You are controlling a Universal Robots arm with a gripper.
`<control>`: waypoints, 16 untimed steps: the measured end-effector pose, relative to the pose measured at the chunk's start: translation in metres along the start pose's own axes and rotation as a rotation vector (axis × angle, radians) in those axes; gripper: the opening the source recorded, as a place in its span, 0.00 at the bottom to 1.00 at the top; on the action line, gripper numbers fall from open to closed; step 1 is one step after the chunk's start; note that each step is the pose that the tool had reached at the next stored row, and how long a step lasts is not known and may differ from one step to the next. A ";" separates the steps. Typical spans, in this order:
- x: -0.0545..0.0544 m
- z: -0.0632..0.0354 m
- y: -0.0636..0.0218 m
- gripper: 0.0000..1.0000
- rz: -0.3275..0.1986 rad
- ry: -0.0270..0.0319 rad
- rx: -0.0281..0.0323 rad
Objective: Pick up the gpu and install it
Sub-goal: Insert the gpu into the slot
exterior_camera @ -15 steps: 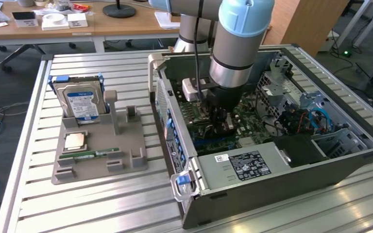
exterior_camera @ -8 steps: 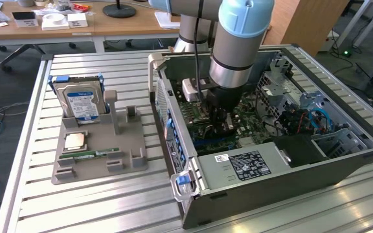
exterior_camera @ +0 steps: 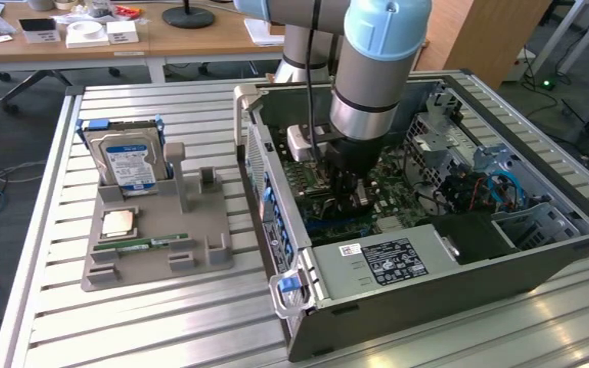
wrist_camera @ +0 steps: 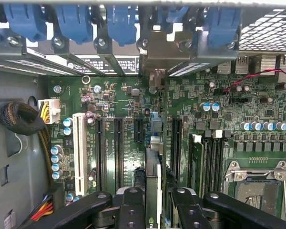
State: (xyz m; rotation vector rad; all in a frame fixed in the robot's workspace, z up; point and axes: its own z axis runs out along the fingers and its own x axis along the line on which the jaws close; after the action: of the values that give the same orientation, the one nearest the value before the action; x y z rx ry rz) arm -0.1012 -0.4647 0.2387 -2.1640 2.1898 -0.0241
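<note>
Jaws of the gripper (wrist_camera: 153,202) pinched the gpu (wrist_camera: 153,179) edge-on above the motherboard (wrist_camera: 128,102) inside the open computer case (exterior_camera: 459,284).

gpu (wrist_camera: 153,183) lower end hidden between end effector (wrist_camera: 155,210) fingers, label text illegible

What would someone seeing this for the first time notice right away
The arm reaching down into the open computer case stands out first, its claw closed on the gpu, held edge-on just above the green motherboard and its slots. Toward the exterior view's left, a grey holder on the slatted table carries a hard drive standing upright, with a processor chip and a RAM stick lying flat in front.
</note>
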 end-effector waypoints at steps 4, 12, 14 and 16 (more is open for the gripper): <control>0.000 0.0004 0.0006 0.26 0.000 -0.0001 0.0000; -0.001 0.0006 0.0009 0.26 0.004 0.0003 0.0000; -0.001 0.0006 0.0010 0.26 0.005 0.0003 0.0001; -0.001 0.0007 0.0015 0.26 0.006 0.0002 0.0003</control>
State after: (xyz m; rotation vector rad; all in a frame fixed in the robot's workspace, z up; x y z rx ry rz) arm -0.1027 -0.4635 0.2380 -2.1578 2.1958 -0.0244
